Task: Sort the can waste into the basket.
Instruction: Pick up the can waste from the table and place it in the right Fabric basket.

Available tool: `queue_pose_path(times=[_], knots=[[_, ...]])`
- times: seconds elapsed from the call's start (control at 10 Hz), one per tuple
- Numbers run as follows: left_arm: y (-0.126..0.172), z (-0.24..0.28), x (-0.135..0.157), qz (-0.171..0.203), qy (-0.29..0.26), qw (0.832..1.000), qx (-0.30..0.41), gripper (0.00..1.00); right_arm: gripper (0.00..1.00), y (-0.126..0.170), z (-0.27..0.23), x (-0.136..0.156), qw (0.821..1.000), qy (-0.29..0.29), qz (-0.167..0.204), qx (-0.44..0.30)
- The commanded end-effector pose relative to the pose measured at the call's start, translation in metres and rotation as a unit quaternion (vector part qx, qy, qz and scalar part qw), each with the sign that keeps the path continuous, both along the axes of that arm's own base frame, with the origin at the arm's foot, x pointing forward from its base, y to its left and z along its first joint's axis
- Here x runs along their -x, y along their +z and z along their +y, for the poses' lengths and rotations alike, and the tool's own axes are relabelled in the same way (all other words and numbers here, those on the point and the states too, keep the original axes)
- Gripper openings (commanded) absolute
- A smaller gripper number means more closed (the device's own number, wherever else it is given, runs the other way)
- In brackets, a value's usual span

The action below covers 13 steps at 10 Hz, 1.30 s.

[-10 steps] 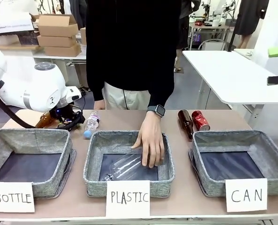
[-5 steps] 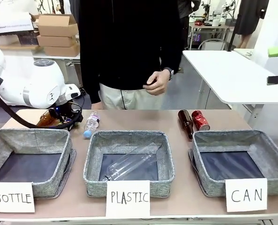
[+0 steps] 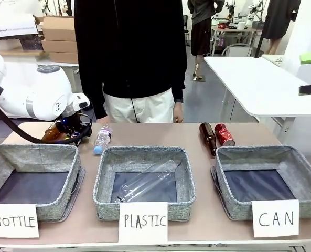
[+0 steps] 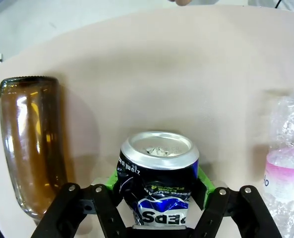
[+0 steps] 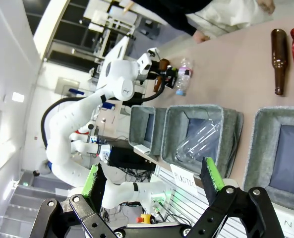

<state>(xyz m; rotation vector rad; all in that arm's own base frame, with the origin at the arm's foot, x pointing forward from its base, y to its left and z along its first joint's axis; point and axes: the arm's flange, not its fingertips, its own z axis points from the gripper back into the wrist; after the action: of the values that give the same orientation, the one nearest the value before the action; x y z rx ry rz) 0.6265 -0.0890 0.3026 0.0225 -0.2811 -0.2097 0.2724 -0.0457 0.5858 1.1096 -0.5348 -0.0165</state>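
- Dented aluminium fills my left tool (image 4: 156, 198): the black can (image 4: 158, 178), crumpled at the waist with a bright silver end facing up toward me, sits clamped between my green pads (image 4: 203, 181).
- Just beside that tool on one side lies a smooth brown glass bottle (image 4: 31, 144); on the other, a crinkled clear plastic bottle (image 4: 286, 163) with a pink label. Both rest on the matte beige table (image 4: 151, 69).
- My right tool (image 5: 154, 186) hangs high above the table, jaws spread wide around nothing.
- Far below it lies the shiny red can (image 3: 224, 135), touching a second brown bottle (image 3: 207, 137), just behind the grey woven basket (image 3: 302, 181) signed "CAN".
- Middle basket (image 3: 104, 184) holds a clear plastic bottle (image 3: 145, 185).
- A person (image 3: 129, 52) in black stands across the table.
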Motion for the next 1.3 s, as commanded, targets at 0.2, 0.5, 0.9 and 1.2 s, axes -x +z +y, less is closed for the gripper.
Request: queue_pose_path(times=[0.2,0.5,0.9,1.2], knots=[[0.018,0.012,0.001,-0.007,0.0,1.0,0.019,0.0,1.0,0.001,0.001,-0.004,1.0,0.004,-0.014,-0.006],[0.166,0.046,0.029,-0.029,0.026,0.997,0.067,0.0,1.0,0.001,0.001,-0.004,1.0,0.004,-0.014,-0.006],[0.294,0.086,0.159,-0.004,-0.139,0.969,0.203,0.0,1.0,0.001,0.001,-0.004,1.0,0.004,-0.014,-0.006],[0.323,0.104,0.28,-0.078,-0.168,0.968,0.17,0.0,1.0,0.001,0.001,-0.004,1.0,0.004,-0.014,-0.006]])
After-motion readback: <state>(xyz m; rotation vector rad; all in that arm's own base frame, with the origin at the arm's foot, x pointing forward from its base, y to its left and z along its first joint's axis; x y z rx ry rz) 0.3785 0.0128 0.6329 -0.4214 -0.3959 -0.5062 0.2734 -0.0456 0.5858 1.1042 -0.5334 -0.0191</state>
